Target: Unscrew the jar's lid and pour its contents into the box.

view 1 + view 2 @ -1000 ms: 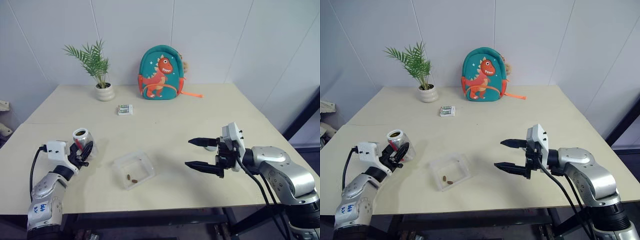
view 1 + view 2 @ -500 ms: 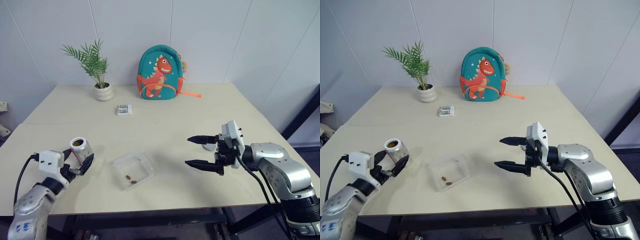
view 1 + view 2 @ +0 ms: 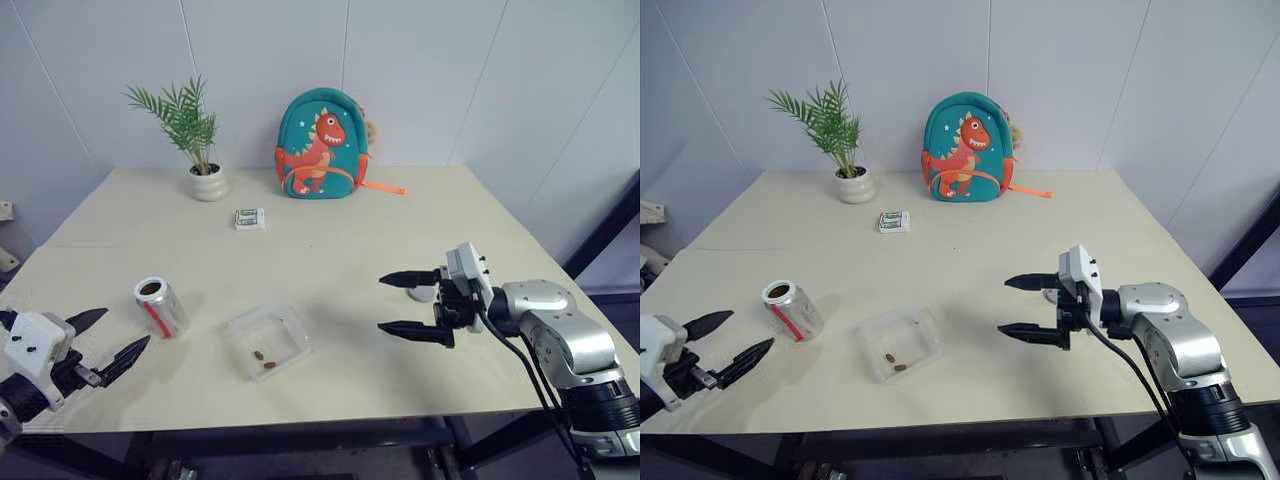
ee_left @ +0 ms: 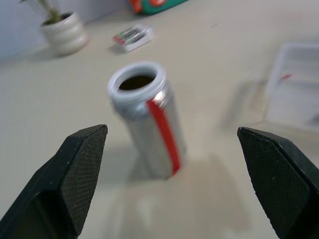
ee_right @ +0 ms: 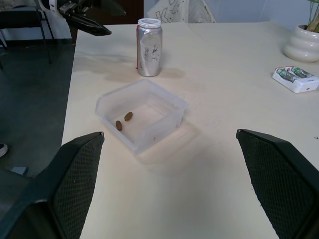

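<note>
My left hand (image 3: 105, 340) hangs wide open, empty, off the desk's (image 3: 330, 250) near left corner. The jar (image 3: 161, 306) stands open just beyond, the box (image 3: 267, 341) with the contents (image 3: 264, 359) beside it. My right hand (image 3: 404, 304) gapes empty; the lid (image 3: 421, 293) lies near the right edge.

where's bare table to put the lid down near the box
Bare patch between the box and the right claw. Another wide one runs from the box back to the packet and backpack. Tighter on the box's left, where the jar stands.
</note>
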Controlling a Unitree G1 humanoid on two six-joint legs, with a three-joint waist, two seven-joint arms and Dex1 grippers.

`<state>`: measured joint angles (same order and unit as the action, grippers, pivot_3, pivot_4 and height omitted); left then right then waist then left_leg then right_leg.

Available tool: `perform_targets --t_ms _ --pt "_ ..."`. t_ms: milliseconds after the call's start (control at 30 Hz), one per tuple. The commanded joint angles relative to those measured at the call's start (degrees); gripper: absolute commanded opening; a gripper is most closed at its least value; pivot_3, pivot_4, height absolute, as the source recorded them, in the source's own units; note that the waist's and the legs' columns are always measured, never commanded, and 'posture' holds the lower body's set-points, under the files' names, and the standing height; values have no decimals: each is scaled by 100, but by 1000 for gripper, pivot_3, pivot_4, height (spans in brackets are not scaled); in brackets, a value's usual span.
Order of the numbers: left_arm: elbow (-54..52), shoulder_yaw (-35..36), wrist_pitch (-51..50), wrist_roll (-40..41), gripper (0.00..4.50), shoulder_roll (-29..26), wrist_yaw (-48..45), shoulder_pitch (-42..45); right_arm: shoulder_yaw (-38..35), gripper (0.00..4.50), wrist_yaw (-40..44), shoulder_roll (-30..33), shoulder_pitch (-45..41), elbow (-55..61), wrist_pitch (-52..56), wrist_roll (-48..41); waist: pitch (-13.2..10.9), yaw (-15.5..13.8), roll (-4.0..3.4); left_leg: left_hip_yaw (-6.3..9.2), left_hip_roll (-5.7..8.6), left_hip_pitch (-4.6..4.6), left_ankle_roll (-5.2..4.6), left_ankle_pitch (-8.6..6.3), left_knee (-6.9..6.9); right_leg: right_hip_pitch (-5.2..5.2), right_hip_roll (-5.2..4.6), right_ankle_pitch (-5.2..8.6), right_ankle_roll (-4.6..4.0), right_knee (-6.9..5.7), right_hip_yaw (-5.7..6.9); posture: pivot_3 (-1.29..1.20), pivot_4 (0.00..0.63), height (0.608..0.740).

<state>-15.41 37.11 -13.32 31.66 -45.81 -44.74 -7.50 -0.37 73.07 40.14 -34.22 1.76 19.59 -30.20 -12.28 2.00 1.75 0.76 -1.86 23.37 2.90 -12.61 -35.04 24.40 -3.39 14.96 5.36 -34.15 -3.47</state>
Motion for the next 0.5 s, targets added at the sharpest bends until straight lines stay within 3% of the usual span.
perform_targets --t_ms 33,267,500 --pt "-165 -266 -71 419 4461 -431 -622 553 -233 4500 194 285 -91 146 -327 72 -1 -30 -3 -1 0 2 0 -1 2 3 1 0 0 0 0 0 150 740" --pt "554 -915 52 279 4461 -806 -1595 1237 -592 4500 273 788 349 667 -433 -38 -2 29 -6 -15 -6 -5 2 -22 6 9 11 5 13 -16 -8 0 150 740" --pt "795 -1045 153 171 4461 -702 -1709 1405 -797 4500 53 798 527 815 -432 -14 -2 87 -5 -17 -8 -15 5 -26 -9 14 14 14 31 -57 -14 0 150 740"
